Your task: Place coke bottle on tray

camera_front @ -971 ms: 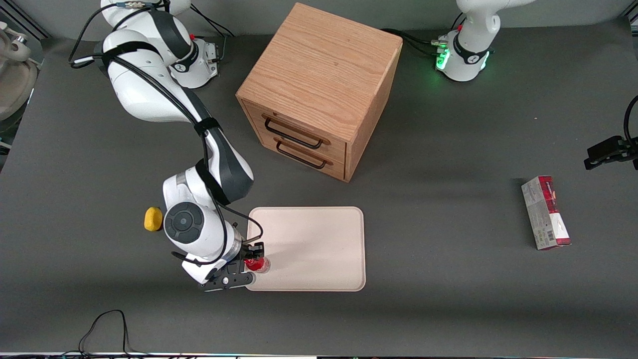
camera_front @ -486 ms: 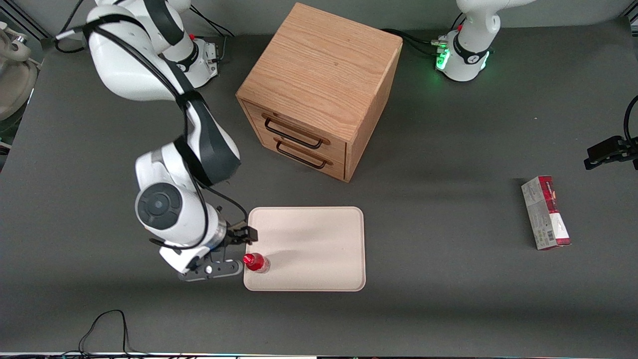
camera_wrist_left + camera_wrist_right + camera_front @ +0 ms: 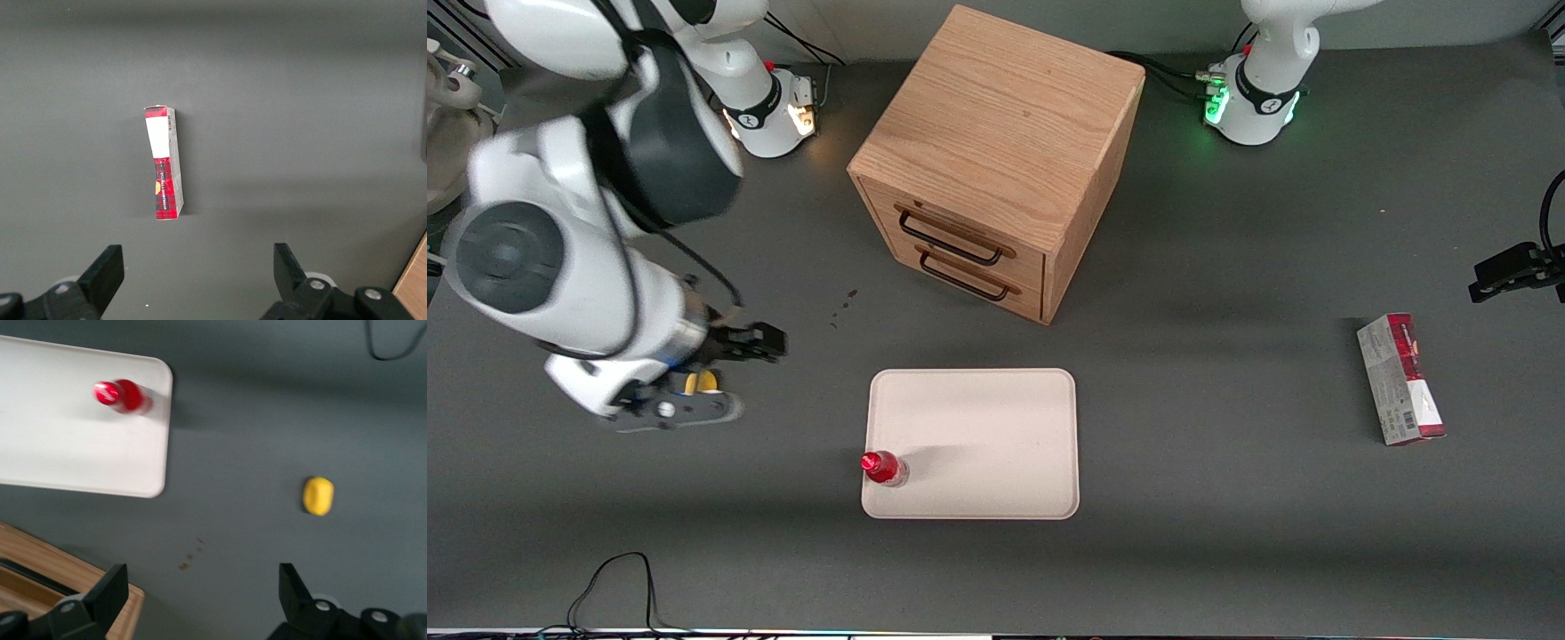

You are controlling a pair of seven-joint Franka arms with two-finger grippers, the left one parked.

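The coke bottle [image 3: 885,468] stands upright on a near corner of the tray [image 3: 987,427] — the gripper [image 3: 729,373], jaws spread and empty, hangs well apart above the yellow lump [image 3: 318,495].

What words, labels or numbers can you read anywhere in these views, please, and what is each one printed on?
None can be read in full.
Carton: small white lettering runs along its red panel, too small to read; its white label patch is blank.
Carton in the front view: a barcode and print, illegible.
Coke bottle on the tray: red label, no readable text.
Gripper, open, above the yellow lump: no markings.
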